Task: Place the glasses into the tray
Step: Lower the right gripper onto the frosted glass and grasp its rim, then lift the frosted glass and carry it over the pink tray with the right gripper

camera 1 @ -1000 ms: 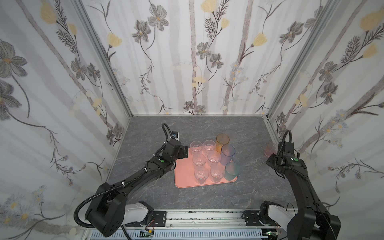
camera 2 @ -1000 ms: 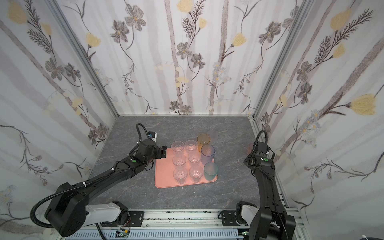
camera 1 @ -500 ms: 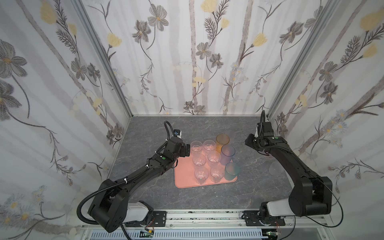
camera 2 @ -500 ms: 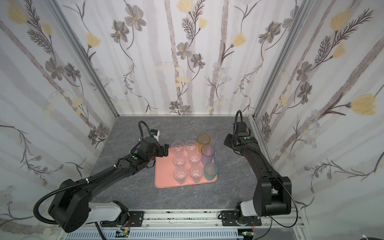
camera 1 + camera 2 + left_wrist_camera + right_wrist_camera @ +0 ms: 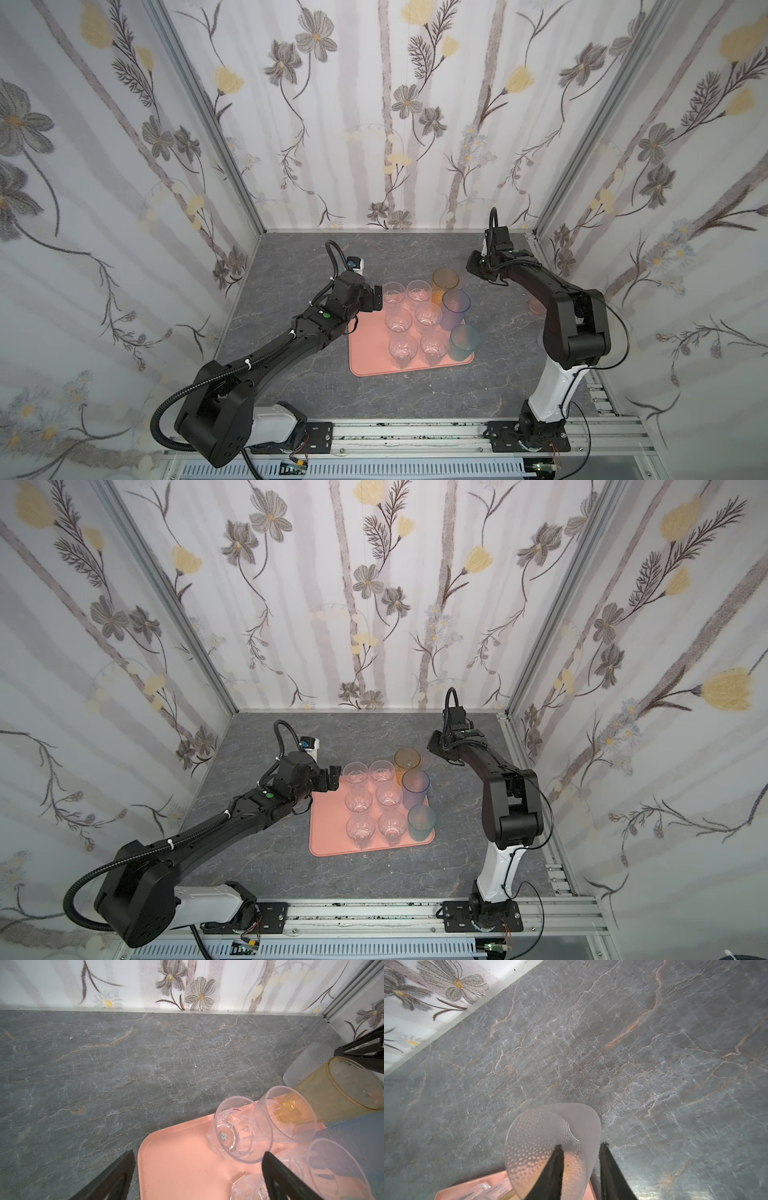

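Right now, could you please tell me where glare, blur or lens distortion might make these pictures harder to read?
Right wrist view: the frosted tumbler looms stretched by the close lens, and glare brightens the table nearby. Left wrist view: sharp, though the amber tumbler bulges at the frame edge. In a top view: even light, but the frosted tumbler almost melts into the grey table.

You are working in a laboratory robot cell: floral-papered wall panels [image 5: 395,104] framed by aluminium posts [image 5: 210,124] enclose a grey stone-patterned tabletop [image 5: 299,257], and two arms [image 5: 270,357] are bolted to an aluminium rail [image 5: 415,434].
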